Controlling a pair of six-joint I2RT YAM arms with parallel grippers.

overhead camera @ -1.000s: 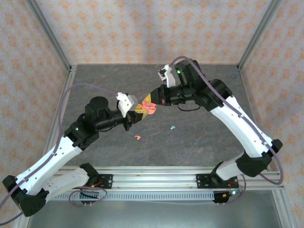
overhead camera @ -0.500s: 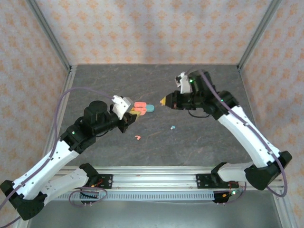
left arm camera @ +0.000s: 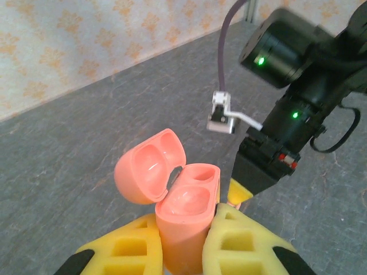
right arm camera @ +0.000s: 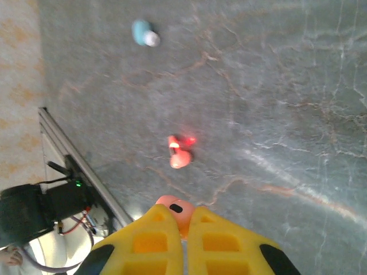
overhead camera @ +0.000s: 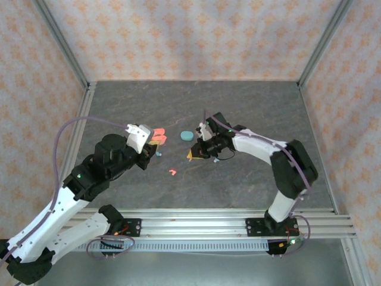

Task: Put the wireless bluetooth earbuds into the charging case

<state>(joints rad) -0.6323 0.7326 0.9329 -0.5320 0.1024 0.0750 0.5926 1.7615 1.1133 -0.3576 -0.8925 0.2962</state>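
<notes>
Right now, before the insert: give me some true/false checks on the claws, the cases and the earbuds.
1. The left claw grips the pink case with its lid hinged open. True.
2. Both wells of the pink case hold earbuds. False: both wells look empty in the left wrist view.
3. The right claw is shut on a pink earbud. True.
4. The teal case is held by the right claw. False: it lies on the table, between the two claws.
5. A second pink earbud lies loose on the table. True.
</notes>
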